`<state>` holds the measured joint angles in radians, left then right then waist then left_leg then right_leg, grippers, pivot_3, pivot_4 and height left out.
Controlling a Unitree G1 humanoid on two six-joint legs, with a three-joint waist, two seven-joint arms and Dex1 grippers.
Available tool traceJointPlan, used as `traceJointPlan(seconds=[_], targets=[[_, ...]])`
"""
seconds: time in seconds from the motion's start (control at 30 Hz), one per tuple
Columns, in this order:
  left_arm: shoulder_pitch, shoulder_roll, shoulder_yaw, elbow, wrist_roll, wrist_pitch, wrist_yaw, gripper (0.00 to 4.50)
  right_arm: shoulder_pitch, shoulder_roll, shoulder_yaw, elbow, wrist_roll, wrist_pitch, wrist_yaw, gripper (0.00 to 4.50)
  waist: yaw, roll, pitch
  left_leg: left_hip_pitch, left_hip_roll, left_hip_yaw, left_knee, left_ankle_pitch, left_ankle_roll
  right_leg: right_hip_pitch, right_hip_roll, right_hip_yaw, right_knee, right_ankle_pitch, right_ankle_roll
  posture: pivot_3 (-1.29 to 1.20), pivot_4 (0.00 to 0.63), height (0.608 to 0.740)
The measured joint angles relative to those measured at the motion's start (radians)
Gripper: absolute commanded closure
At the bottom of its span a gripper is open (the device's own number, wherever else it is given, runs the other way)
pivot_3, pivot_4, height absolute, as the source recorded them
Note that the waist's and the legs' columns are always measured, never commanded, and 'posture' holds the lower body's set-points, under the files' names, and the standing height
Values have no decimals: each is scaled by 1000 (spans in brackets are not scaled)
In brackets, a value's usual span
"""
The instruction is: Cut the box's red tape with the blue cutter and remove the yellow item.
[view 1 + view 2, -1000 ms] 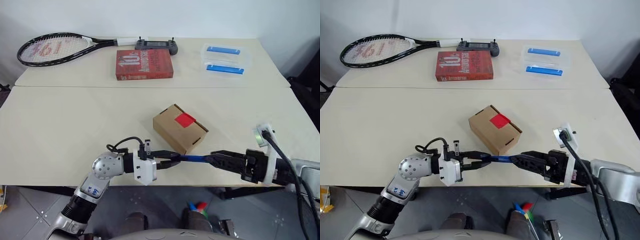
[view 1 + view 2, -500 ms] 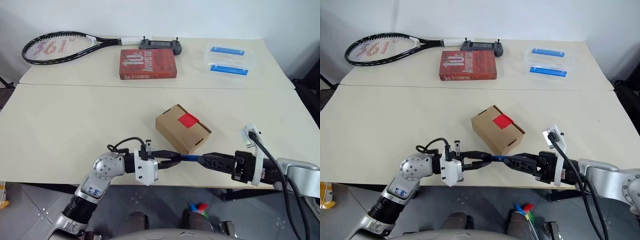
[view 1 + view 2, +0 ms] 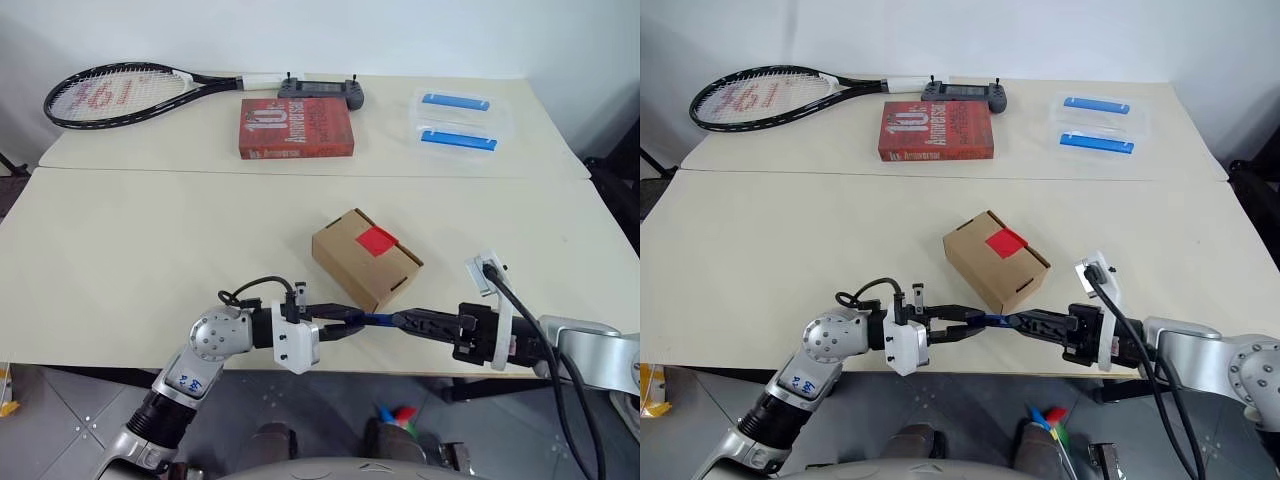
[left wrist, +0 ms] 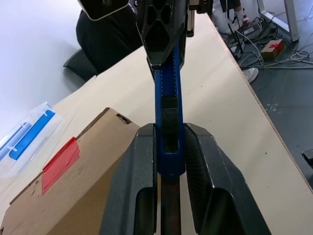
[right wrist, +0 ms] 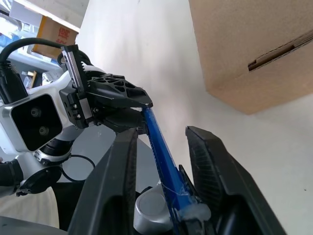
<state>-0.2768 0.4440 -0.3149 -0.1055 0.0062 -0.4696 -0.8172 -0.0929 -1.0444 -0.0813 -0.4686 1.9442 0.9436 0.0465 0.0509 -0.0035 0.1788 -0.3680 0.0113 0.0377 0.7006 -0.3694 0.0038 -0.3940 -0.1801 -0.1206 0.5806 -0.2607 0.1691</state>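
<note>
right gripper (image 5: 161, 147) now nearer along blue cutter (image 4: 168, 105), fingers straddling it with gaps | left gripper (image 4: 168, 161) clamped on cutter's other end | cutter just in front of box (image 3: 364, 257), red tape (image 3: 377, 240) on top

Brown cardboard box (image 3: 365, 257) sits closed on the table, skewed, red tape (image 3: 377, 240) square on top. Blue cutter (image 3: 375, 320) hangs level just in front of it.

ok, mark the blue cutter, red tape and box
blue cutter (image 4: 167, 93), left wrist view, middle of its blue body
red tape (image 3: 378, 240), left eye view, patch centre
box (image 3: 350, 262), left eye view, front side face
</note>
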Motion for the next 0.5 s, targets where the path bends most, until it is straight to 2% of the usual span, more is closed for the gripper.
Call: traceJointPlan(seconds=[0.33,0.43,0.5], targets=[[-2,0,0,0,0,0,0,4064,-2,8,3,8,-4,15,1,2911,0,0,0,0,0,0,0,0,0,0,0,0,0,0,0,0,150,740],[-2,2,0,0,0,0,0,4064,-12,27,25,19,-17,18,1,3476,0,0,0,0,0,0,0,0,0,0,0,0,0,0,0,0,150,740],[-2,3,0,4,2,6,0,4064,-21,39,35,26,-20,20,10,4135,0,0,0,0,0,0,0,0,0,0,0,0,0,0,0,0,150,740]])
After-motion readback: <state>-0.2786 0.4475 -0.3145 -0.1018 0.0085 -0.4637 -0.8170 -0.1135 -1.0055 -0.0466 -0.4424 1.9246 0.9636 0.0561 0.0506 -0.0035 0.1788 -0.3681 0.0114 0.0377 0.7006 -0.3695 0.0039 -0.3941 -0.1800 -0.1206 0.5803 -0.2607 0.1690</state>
